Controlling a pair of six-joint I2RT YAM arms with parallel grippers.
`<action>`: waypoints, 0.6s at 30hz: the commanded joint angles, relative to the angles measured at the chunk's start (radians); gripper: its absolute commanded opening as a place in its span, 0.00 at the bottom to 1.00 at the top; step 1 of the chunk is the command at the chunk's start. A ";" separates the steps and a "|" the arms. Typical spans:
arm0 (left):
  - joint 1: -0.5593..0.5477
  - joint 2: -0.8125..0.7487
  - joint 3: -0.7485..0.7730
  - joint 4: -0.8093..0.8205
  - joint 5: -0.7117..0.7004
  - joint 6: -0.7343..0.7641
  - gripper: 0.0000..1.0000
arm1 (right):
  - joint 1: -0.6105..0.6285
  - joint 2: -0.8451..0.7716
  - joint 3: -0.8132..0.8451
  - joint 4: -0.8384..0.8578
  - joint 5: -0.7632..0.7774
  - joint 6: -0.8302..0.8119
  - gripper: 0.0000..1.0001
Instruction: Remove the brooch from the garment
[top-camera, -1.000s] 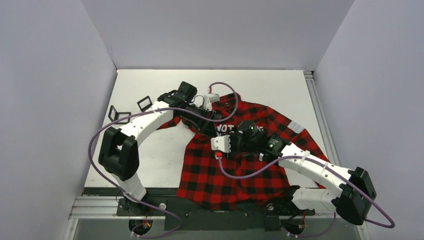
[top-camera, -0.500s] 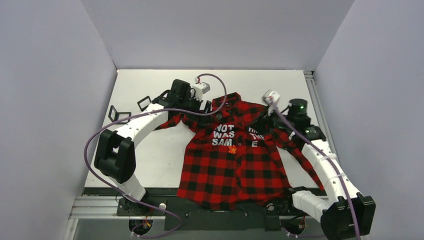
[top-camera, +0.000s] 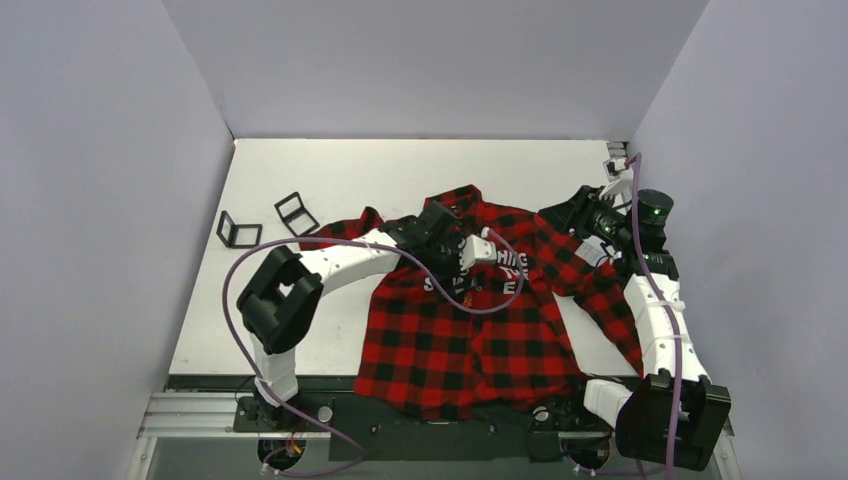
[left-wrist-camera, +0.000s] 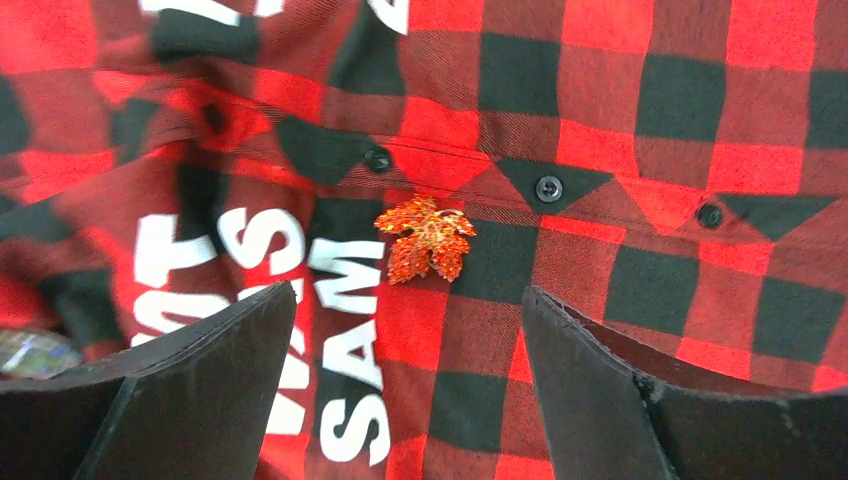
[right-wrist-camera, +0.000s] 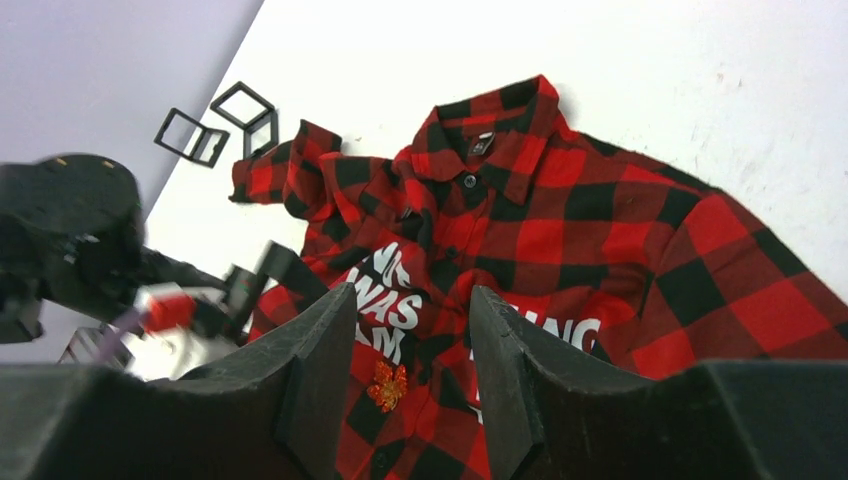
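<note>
Left hand (left-wrist-camera: 407, 295) is spread wide, jaws far apart, gripping nothing. It sits low over the chest of the garment (top-camera: 470, 345); can't tell if the fingertips (left-wrist-camera: 270, 305) touch the cloth. The brooch (left-wrist-camera: 425, 237), an orange-gold glittery maple-leaf pin, lies on the shirt front between and just ahead of the two fingers, not touched by either. It sits just beside the button placket, close to two black buttons (left-wrist-camera: 548, 188), right next to the white "SAM" lettering (left-wrist-camera: 350, 350). From the top camera the left arm and its purple cable (top-camera: 400, 245) partly cover the pin area, so the brooch shows only as a small orange spot there. Right hand (top-camera: 572, 212) is also open and empty, held up off the desk (top-camera: 330, 170) at the far right, over the shirt's sleeve and shoulder, well apart from the brooch. Its wrist camera looks down at the whole red-and-black plaid shirt, collar away from the robot, with the pin (right-wrist-camera: 388, 385) showing between its own fingers (right-wrist-camera: 330, 330), low on the chest below the letters. The shirt lies flat and face up on the white desk, one sleeve folded near the collar. Two small black square frames (top-camera: 240, 230) stand on the desk left of the shirt, apart from it.
</note>
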 joint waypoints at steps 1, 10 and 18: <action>-0.023 0.076 0.047 -0.009 0.007 0.216 0.80 | -0.002 0.005 0.035 -0.010 -0.026 -0.017 0.42; -0.049 0.151 0.034 0.052 -0.057 0.261 0.78 | -0.002 0.000 0.030 -0.013 -0.052 -0.019 0.42; -0.064 0.139 0.014 0.047 -0.059 0.279 0.63 | -0.002 0.001 0.028 -0.014 -0.079 -0.023 0.42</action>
